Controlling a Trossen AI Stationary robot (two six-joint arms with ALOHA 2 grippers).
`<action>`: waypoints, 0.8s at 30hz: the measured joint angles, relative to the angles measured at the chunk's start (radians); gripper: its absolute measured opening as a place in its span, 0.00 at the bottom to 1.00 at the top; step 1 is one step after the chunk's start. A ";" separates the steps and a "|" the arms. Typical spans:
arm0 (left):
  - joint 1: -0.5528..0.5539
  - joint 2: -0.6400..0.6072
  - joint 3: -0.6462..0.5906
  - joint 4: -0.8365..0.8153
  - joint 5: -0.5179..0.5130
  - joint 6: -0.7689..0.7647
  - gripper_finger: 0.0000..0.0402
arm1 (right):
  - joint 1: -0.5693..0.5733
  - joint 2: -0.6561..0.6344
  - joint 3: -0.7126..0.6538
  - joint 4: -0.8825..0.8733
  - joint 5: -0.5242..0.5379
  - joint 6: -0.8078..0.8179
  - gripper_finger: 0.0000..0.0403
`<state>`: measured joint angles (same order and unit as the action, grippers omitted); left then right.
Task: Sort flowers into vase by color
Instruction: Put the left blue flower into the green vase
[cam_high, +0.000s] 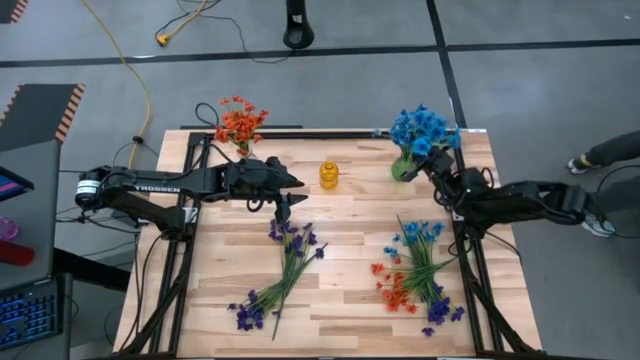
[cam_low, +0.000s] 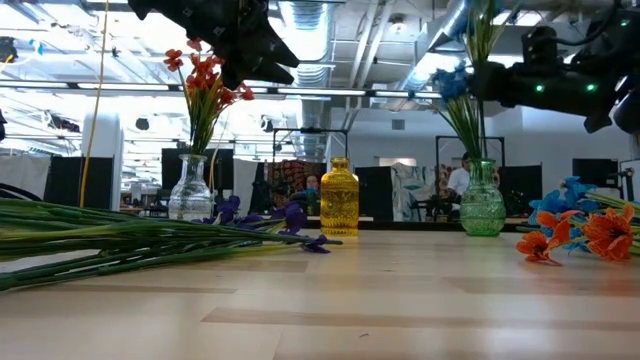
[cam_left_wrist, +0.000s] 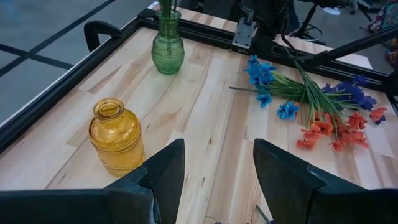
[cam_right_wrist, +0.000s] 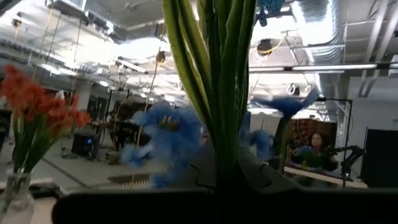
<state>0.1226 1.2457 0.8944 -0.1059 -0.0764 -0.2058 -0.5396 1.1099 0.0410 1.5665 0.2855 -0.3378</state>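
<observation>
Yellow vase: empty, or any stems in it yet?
Empty. The yellow vase shows a bare open mouth in the left wrist view, and the low view shows no stems rising from it.

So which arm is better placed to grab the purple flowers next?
Probably the left. Its open claw hovers just above the purple flowers lying on the table, while the right claw is over at the green vase, shut on blue flower stems.
</observation>
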 joint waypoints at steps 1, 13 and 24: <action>0.000 0.000 0.000 0.000 0.000 0.000 0.44 | 0.000 0.009 0.000 0.000 0.000 0.000 0.11; 0.000 0.000 0.000 0.000 -0.001 0.000 0.44 | -0.039 0.056 0.000 -0.005 0.031 0.017 0.11; 0.000 0.000 0.000 -0.001 -0.003 0.000 0.44 | -0.047 0.063 0.000 -0.045 0.031 0.042 0.14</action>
<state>0.1226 1.2457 0.8944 -0.1066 -0.0790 -0.2058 -0.5861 1.1732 0.0410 1.5211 0.3164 -0.2958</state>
